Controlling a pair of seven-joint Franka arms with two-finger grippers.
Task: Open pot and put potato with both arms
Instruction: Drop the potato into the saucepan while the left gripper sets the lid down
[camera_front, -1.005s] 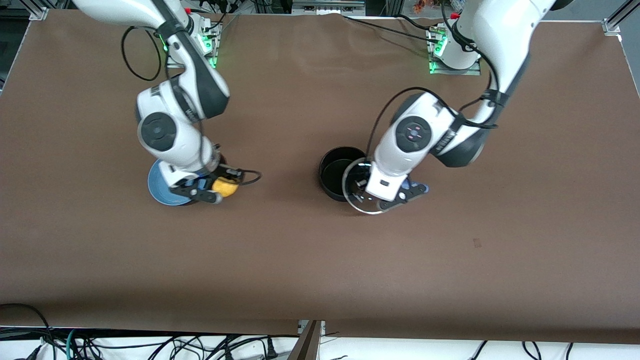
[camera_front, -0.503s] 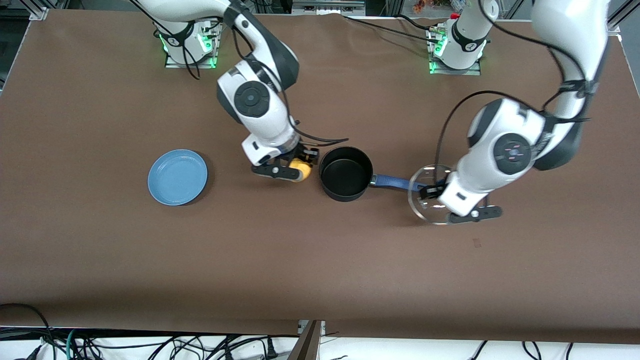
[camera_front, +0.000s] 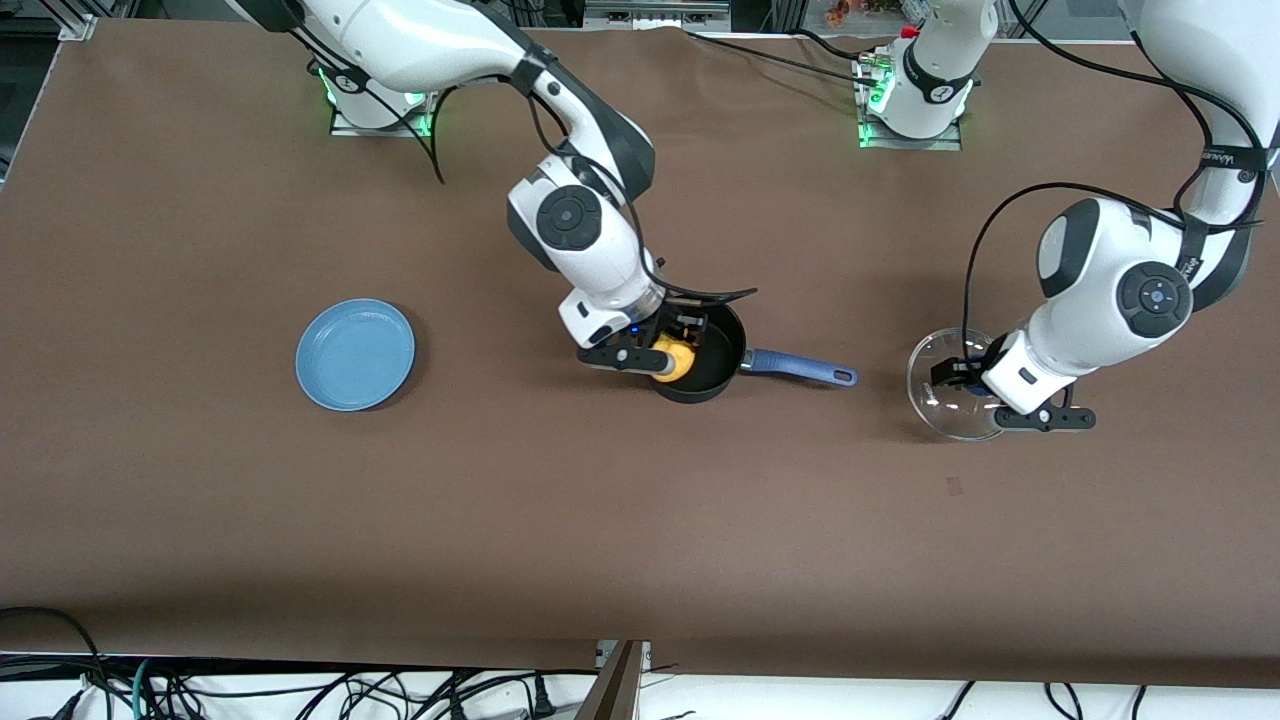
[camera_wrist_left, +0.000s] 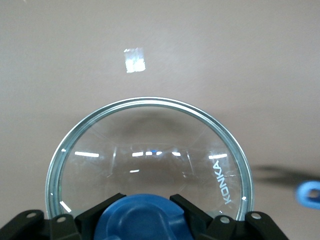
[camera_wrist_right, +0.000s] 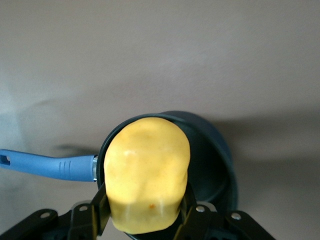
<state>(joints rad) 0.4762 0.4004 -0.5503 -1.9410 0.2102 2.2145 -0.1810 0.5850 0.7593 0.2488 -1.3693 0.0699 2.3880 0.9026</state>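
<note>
The black pot (camera_front: 712, 362) stands open mid-table, its blue handle (camera_front: 800, 368) pointing toward the left arm's end. My right gripper (camera_front: 672, 356) is shut on the yellow potato (camera_front: 674, 358) and holds it over the pot's opening. In the right wrist view the potato (camera_wrist_right: 147, 172) sits between the fingers above the pot (camera_wrist_right: 212, 155). My left gripper (camera_front: 975, 395) is shut on the blue knob (camera_wrist_left: 145, 220) of the clear glass lid (camera_front: 940, 395) and holds it low over the table beside the handle's end. The lid's rim (camera_wrist_left: 150, 102) fills the left wrist view.
A flat light-blue plate (camera_front: 355, 354) lies toward the right arm's end of the table. A small pale mark (camera_wrist_left: 134, 60) shows on the brown table cover in front of the lid. Cables hang at the table's front edge.
My right gripper carried the potato from beside the plate to over the pot. My left gripper carried the lid away from the pot toward the left arm's end.
</note>
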